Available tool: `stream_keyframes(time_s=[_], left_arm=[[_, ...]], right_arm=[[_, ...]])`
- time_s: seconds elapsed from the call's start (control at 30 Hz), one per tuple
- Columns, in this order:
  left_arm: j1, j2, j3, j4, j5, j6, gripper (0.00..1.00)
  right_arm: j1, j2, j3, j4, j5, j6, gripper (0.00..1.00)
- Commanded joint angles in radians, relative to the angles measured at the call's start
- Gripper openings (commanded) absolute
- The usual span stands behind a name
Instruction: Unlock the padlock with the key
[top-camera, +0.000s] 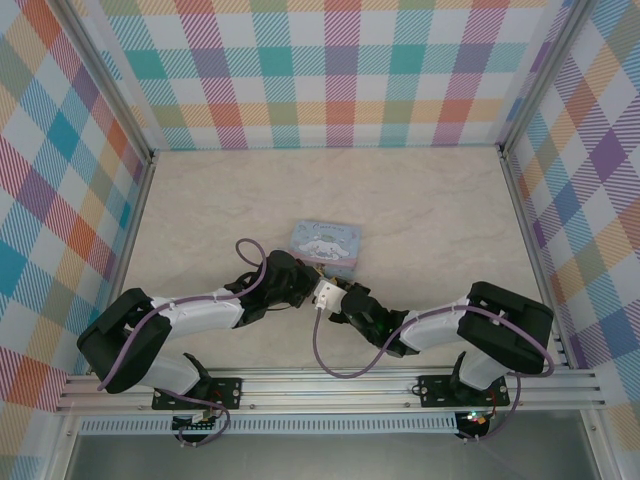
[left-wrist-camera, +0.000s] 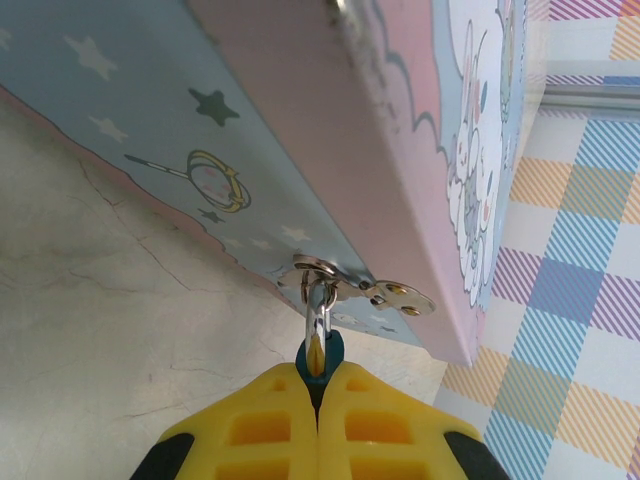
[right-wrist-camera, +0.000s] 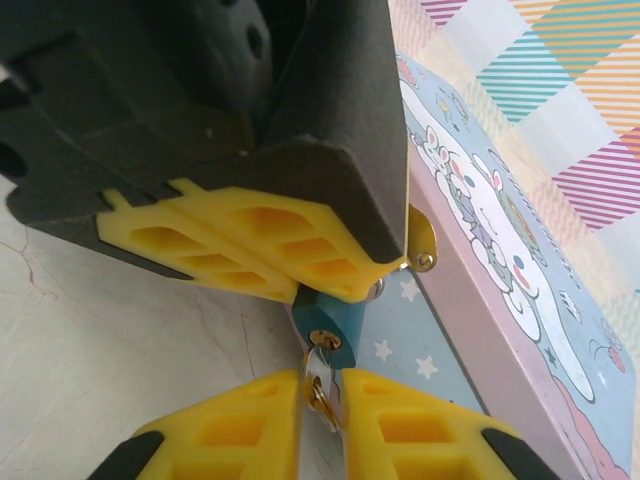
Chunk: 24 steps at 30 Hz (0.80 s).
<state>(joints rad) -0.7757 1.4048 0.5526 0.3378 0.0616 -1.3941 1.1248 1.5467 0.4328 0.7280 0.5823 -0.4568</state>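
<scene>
The left gripper (left-wrist-camera: 320, 390) has its yellow fingers pressed together on the teal padlock (left-wrist-camera: 322, 352). The padlock's shackle hangs through the hasp (left-wrist-camera: 335, 272) of the tin (left-wrist-camera: 150, 110), just past the fingertips. To the right, the key (right-wrist-camera: 319, 368) meets the padlock's end away from the shackle, between the closing fingers of the right gripper (right-wrist-camera: 321, 392).

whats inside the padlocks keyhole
A small key sticks out of the padlock, between the right hand's closing fingers. Its blade is hidden inside.
</scene>
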Motion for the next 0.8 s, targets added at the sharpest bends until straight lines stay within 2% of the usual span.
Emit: stream_keyframes(time_s=[0.0,0.3,0.43,0.57,0.77], left_arm=[[0.009,-0.032,0.028,0.006,0.005,0.007,0.0],[0.009,-0.026,0.028,0.01,0.011,0.007,0.0],[0.01,-0.024,0.029,0.013,0.011,0.007,0.0],[0.008,-0.024,0.026,0.016,0.009,0.007,0.0],[0.0,-0.017,0.026,0.023,0.001,0.001,0.0]], right_arm=[[-0.004,0.01,0.032,0.054,-0.016,0.019,0.14],[-0.016,-0.011,0.038,0.036,-0.013,0.117,0.01],[-0.033,-0.037,0.044,-0.009,-0.048,0.193,0.0],[-0.062,-0.071,0.052,-0.084,-0.11,0.306,0.0],[-0.146,-0.123,0.045,-0.162,-0.279,0.527,0.0]])
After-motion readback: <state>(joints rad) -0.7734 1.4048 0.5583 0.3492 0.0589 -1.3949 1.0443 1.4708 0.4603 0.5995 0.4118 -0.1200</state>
